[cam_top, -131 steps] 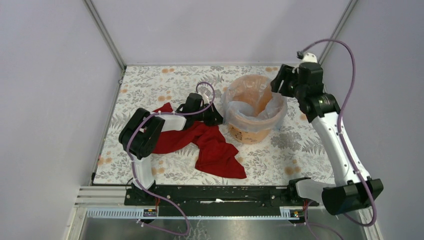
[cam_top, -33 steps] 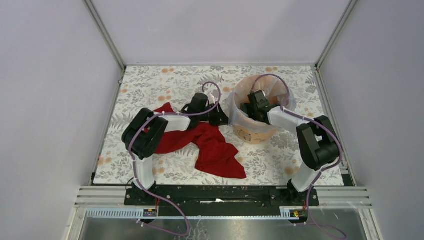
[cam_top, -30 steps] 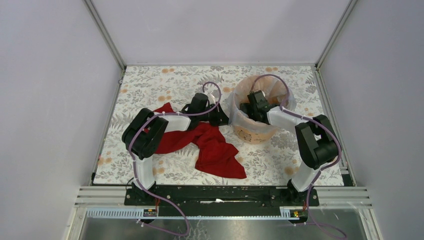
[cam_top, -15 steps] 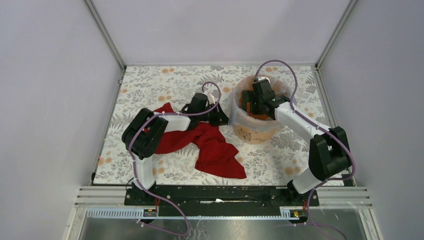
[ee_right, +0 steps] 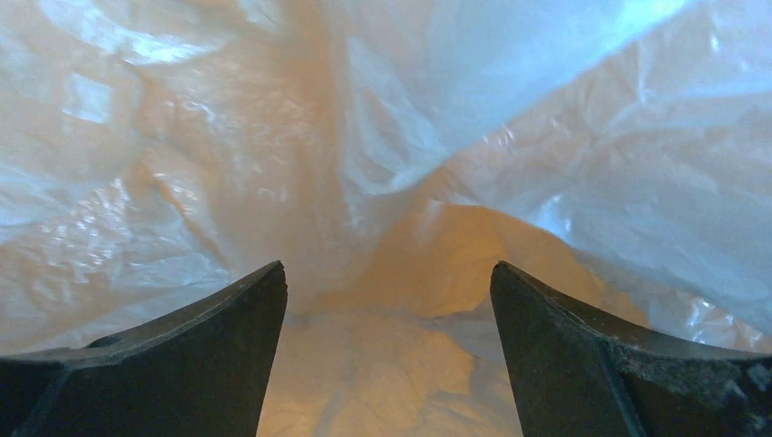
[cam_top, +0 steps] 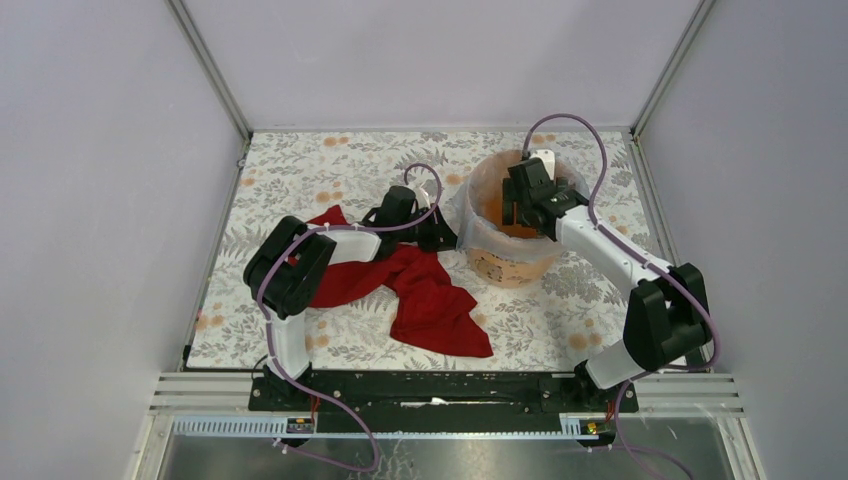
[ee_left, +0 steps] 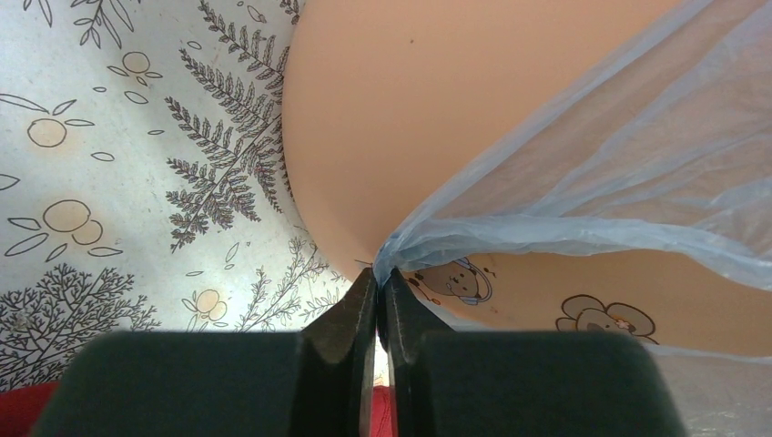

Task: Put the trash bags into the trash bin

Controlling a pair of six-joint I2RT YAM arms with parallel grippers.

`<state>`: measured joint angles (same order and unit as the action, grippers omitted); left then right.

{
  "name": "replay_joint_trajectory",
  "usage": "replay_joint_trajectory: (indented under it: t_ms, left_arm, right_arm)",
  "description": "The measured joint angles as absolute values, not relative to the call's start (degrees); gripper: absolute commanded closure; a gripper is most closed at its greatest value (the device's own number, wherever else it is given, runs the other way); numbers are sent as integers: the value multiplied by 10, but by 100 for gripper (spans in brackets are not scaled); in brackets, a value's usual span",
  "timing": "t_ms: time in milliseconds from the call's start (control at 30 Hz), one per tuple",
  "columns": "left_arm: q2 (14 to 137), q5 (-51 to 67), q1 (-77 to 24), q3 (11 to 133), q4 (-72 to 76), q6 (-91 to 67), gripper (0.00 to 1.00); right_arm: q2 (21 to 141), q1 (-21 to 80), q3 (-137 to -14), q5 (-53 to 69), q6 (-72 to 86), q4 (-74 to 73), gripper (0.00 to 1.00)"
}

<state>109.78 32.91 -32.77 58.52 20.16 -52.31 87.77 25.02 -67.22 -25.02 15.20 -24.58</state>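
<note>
- The trash bin is parked upright on the floral table, over in the far-right part. It sits closer to the far edge than the near one and a bit in from the right edge.
- The trash bag is already tucked into the bin like a liner. Thin pale-blue film is seen covering the inside, with its edge folded over the rim and hanging down the outer wall on the left side.
- The left gripper is held low, just beside the bin's left wall, and its jaws are clamped tight on a bunched-up bit of the bag's edge.
- In the left wrist view the fingers are seen pressed together with the film gathered right at their tips. From there the film is fanned out across the pale orange wall, and little cartoon prints are visible just under it.
- The right gripper is dipped down into the bin's mouth.
- In the right wrist view its jaws are spread wide apart and nothing is pinched between them. Only crinkly film is seen past the fingertips, with orange glowing through it.
- A red cloth is left crumpled on the table to the left of the bin. It runs from under the left arm out toward the near edge.
- The cloth is near the bin's base, but whether the two are actually touching can't be told.
</note>
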Motion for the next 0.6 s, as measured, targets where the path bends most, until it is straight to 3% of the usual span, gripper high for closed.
replay_joint_trajectory:
  t_ms: [600]
  left_arm:
    - [1104, 327, -332, 591, 194, -519, 86]
  right_arm:
    - [916, 262, -630, -151, 180, -190, 12]
